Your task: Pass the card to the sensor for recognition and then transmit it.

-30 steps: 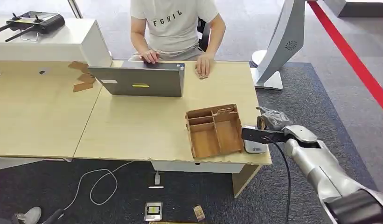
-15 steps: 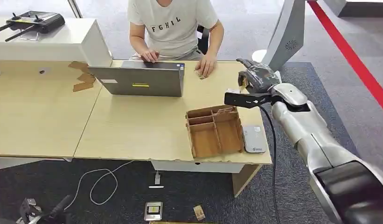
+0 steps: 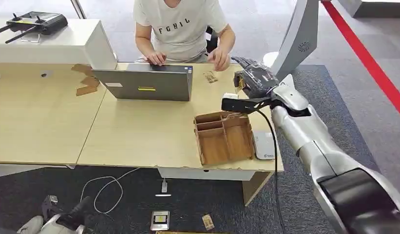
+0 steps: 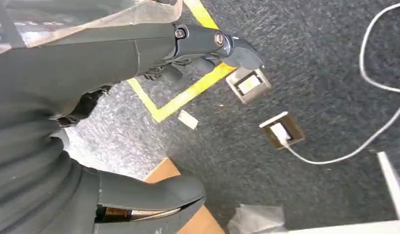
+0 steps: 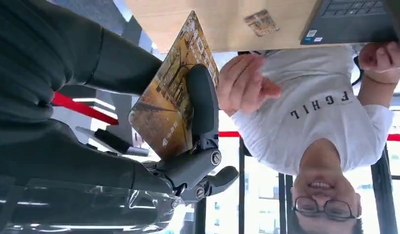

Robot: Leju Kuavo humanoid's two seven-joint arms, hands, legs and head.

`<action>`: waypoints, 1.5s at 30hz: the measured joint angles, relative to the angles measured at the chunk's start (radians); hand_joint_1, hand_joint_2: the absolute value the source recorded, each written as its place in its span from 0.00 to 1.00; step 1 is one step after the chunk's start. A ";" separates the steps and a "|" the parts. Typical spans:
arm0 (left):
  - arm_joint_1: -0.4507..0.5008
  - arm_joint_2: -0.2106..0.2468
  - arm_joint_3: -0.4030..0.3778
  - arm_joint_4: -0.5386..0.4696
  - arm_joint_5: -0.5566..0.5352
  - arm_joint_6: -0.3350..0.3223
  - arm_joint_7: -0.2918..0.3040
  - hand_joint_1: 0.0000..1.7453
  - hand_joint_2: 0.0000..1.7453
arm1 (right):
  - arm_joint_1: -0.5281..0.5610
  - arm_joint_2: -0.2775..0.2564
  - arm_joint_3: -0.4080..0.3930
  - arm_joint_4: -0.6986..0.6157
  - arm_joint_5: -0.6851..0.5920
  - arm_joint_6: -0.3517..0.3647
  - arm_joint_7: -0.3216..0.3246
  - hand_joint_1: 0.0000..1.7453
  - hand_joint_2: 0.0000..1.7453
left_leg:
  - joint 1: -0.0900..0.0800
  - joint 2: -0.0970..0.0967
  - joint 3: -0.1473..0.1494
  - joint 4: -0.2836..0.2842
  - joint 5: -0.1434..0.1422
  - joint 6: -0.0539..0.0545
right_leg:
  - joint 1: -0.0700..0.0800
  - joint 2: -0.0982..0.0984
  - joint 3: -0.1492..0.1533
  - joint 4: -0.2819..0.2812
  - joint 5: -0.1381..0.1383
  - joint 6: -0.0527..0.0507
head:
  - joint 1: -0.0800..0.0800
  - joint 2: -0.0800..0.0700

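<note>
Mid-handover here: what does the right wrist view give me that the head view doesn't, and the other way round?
Right wrist alone: the printed golden-brown card, pinched by the robot's right hand, face readable.

Head alone: the brown wooden divided tray, the flat white card sensor beside it, and the light wooden desk's whole layout.

Both: the right hand, the person's reaching hand, the grey laptop and a small brown card on the desk.

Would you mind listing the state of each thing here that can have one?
card: held upright in the right hand, above the table
left hand: hanging over the floor, holding nothing
laptop: open, facing the person
wooden tray: lying flat on the table, compartments look empty
sensor: flat beside the tray, nothing on it
</note>
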 joint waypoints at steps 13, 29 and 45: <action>-0.036 -0.056 -0.048 0.000 -0.020 0.045 0.006 0.00 1.00 | 0.002 0.114 0.005 0.045 0.028 0.002 0.051 1.00 1.00 | 0.000 0.000 0.000 0.000 0.000 0.000 | 0.000 0.001 0.000 0.000 0.000 0.000 | 0.000 0.000; -0.051 -0.082 -0.050 0.000 -0.003 0.069 -0.031 0.00 1.00 | -0.031 0.142 0.005 0.099 0.048 0.003 0.072 1.00 1.00 | 0.000 0.000 0.000 0.000 0.000 0.000 | 0.000 0.001 0.000 0.000 0.000 0.000 | 0.000 0.000; -0.051 -0.080 -0.050 0.001 0.001 0.058 -0.037 0.00 1.00 | -0.030 0.142 0.010 0.126 0.082 0.005 0.069 0.00 0.00 | 0.000 0.000 0.000 0.000 0.000 0.000 | 0.000 0.001 0.000 0.000 0.000 0.000 | 0.000 0.000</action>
